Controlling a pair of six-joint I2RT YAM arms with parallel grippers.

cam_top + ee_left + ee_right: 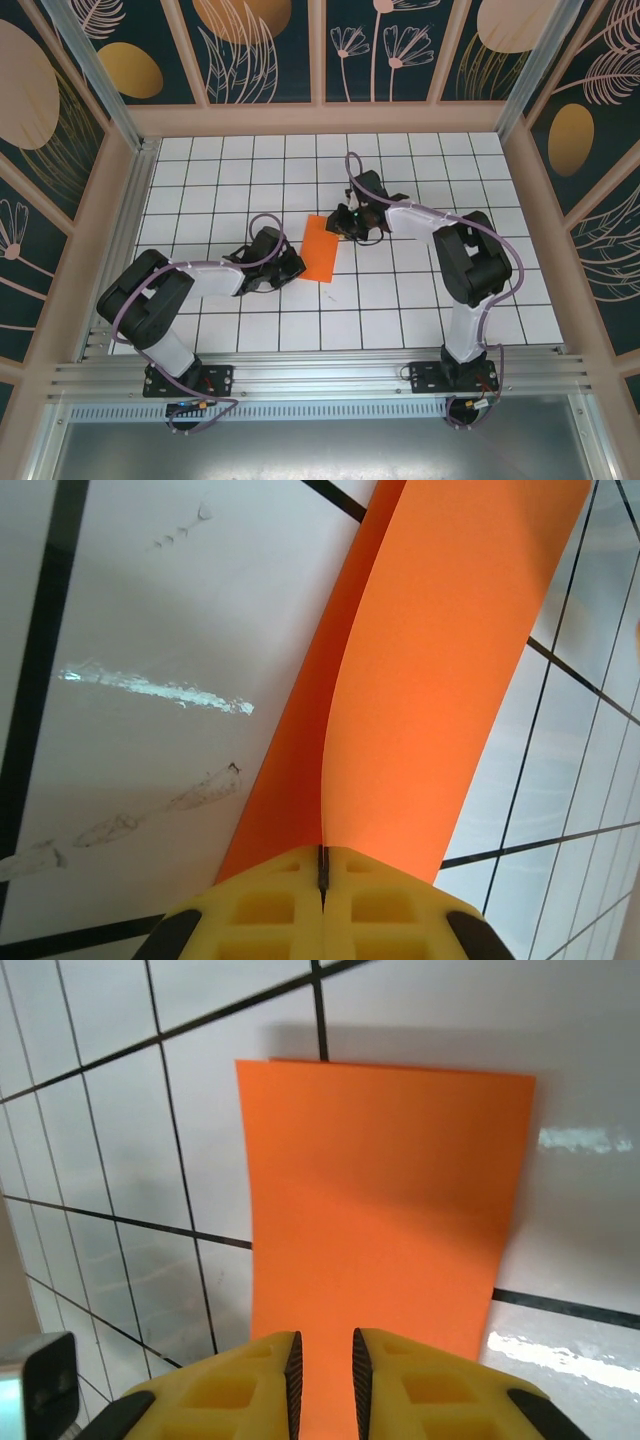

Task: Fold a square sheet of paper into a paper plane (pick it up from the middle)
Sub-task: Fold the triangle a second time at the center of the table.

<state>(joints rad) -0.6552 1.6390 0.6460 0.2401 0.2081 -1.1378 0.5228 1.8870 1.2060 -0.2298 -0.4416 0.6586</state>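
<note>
Folded orange sheet lying mid-table between the two grippers, its long axis running near to far.

The left gripper [285, 268] is clenched on the near-left edge of the square sheet of paper [320, 250]: its yellow ribbed fingers [260, 910] meet with the thin paper pinched in the seam. The sheet is a smooth, matte orange oblong in two layers, the upper one bowing up off the lower; its far end leans slightly right. It rests on the glossy white table [400, 310], gridded with black lines. At the sheet's far end, the right gripper [345, 222] has its jaws a narrow slit apart, with orange showing through the gap.
</note>
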